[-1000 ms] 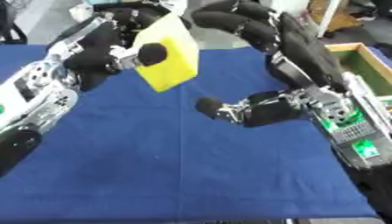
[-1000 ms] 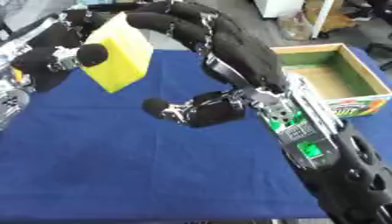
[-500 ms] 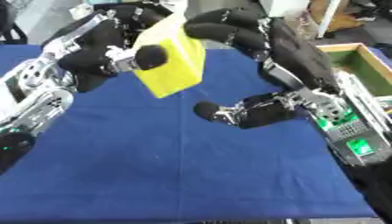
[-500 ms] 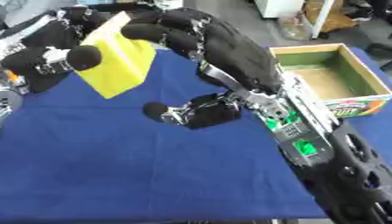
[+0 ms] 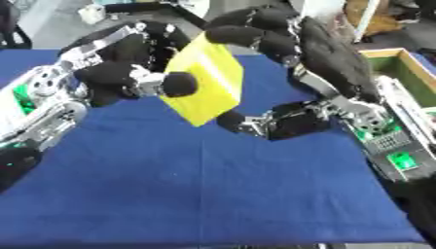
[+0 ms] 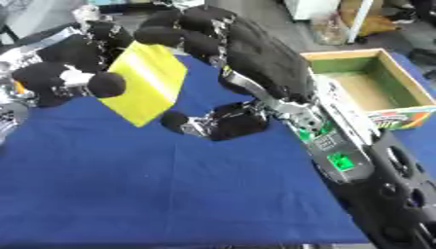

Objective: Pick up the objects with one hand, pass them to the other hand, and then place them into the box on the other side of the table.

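While the blue table (image 5: 204,194) lies bare below, the handover is under way above it. The right hand (image 5: 298,63) arches over from the far side, its fingers (image 5: 247,34) curled down onto the top edge of the yellow block (image 5: 204,85) and its thumb (image 5: 243,121) at the block's lower corner. The left hand (image 5: 128,73) has the block pinched, thumb on its near face, fingers behind. The block hangs tilted in the air between them. Next, I reckon, the right hand must close fully, the left let go, then carry to the box (image 6: 371,87) at the right edge. Against a second ago, the left hand has brought the block further into the right hand's reach, the right hand barely moving.
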